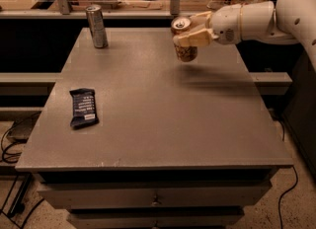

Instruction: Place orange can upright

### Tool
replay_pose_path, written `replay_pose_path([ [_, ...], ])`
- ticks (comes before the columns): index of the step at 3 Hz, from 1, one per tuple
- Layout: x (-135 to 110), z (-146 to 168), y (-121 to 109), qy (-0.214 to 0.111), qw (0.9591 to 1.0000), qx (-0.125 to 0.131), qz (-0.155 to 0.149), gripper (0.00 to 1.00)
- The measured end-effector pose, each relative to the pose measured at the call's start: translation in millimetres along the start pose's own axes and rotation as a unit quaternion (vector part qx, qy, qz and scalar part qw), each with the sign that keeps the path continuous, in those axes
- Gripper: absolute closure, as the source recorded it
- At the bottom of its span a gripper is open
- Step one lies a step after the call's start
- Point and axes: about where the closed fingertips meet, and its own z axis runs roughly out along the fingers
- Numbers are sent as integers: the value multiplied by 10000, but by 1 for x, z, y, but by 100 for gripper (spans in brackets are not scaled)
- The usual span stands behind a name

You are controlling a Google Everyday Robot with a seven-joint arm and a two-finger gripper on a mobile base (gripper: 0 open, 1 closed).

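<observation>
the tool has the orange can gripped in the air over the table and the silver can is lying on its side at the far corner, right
No: the camera view shows the silver can standing upright at the far corner, not lying down. The rest holds: the tool grips the orange can in the air over the table.

Gripper [191, 36] reaching in from right, above far part of table [163, 124], nearer far right corner. Fingers clamped around middle of orange can [186, 53]. Can clear of surface, near upright, slightly tilted, silver top up. Shadow on tabletop below. Tall silver can [97, 26] upright near far left corner. Dark snack bar [83, 107] flat near left edge. Drawers [155, 198] under tabletop at front.
</observation>
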Motion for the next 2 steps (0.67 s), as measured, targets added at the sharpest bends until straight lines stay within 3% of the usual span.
replay_pose_path([
  [1, 16, 10, 5, -298, 9990, 12, 322, 73],
  [2, 24, 18, 9, -528, 9976, 33, 447, 50],
])
